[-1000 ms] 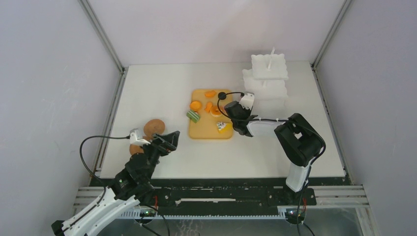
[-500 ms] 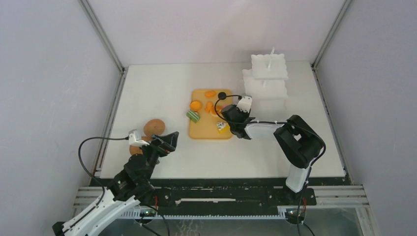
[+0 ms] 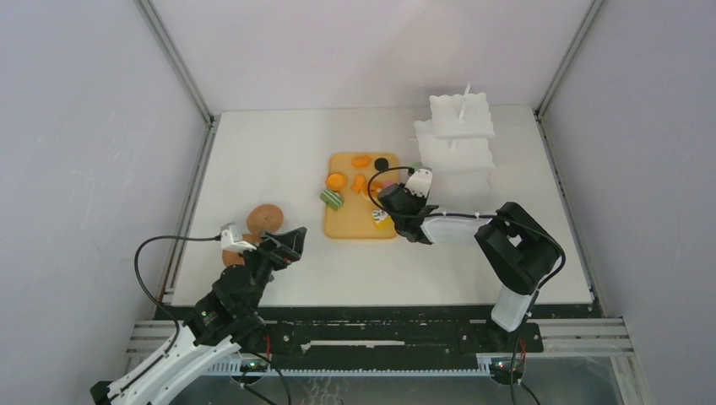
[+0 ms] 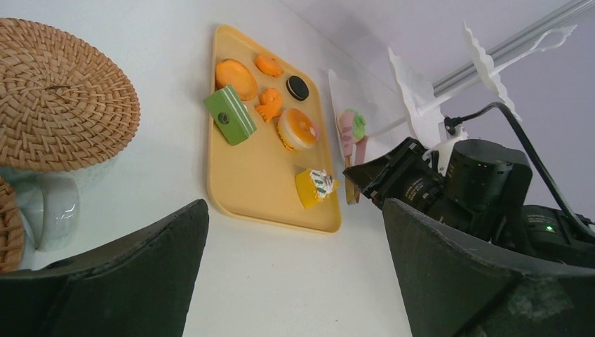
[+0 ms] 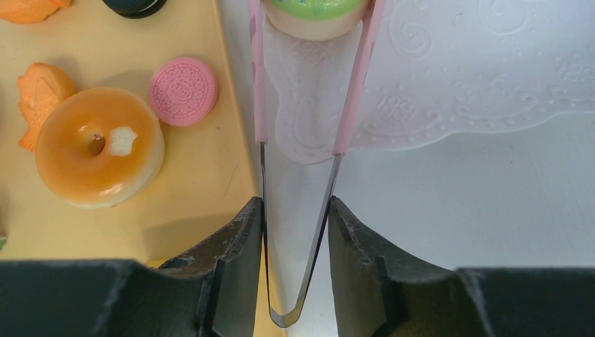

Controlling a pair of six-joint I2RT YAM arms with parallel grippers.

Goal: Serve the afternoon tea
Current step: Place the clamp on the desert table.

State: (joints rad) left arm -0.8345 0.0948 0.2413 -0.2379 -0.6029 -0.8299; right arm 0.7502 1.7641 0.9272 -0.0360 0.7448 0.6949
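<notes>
The right gripper (image 5: 295, 239) has its jaws partly closed on the 2 metal arms of the pink tongs (image 5: 359, 77), squeezing them. The tong tips pinch a green donut (image 5: 316, 10) held above the scalloped lowest plate of the white tiered stand (image 5: 456, 63). The tongs run along the narrow strip of table between the right edge of the tan board (image 5: 203, 175) and the lip of that plate.

An orange donut (image 5: 98, 154) and a pink round (image 5: 184, 90) lie on the board just inside its right edge, and a yellow wedge (image 4: 316, 186) sits at its near right corner.

The left gripper (image 4: 295, 210) hangs with jaws spread wide and nothing in them, high over the table (image 3: 270, 152) near its left edge. A woven coaster (image 4: 63, 105) and a white mug (image 4: 49, 210) lie just to its left. Bare tabletop shows between this gripper and the board's near left corner.
</notes>
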